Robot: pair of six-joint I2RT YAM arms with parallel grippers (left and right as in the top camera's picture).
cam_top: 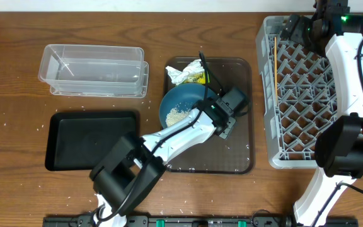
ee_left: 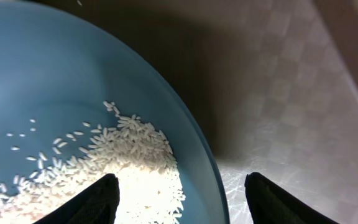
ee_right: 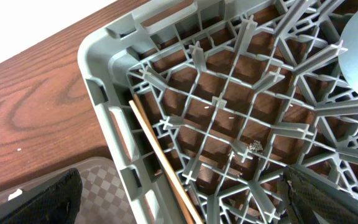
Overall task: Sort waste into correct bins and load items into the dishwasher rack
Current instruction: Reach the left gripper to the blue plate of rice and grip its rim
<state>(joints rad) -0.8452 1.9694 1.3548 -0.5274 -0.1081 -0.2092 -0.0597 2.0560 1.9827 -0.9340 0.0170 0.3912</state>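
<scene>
Both grippers open.
Left gripper (ee_left: 180, 186) jaws wide astride the blue bowl's (ee_left: 55, 74) rim, rice (ee_left: 129, 155) inside, wrapper (cam_top: 191, 72) behind, on the brown tray (cam_top: 238, 151) mid-table. Right gripper (ee_right: 182, 186) wide above a chopstick (ee_right: 160, 162) in the rack (ee_right: 101, 81), far right corner.

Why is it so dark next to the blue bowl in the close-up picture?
Left wrist view: the blue bowl blocks the light, so a shadow falls on the brown tray beside it; the left pincer, very close, looks blurry. Overhead view: light looks even across the table.
</scene>
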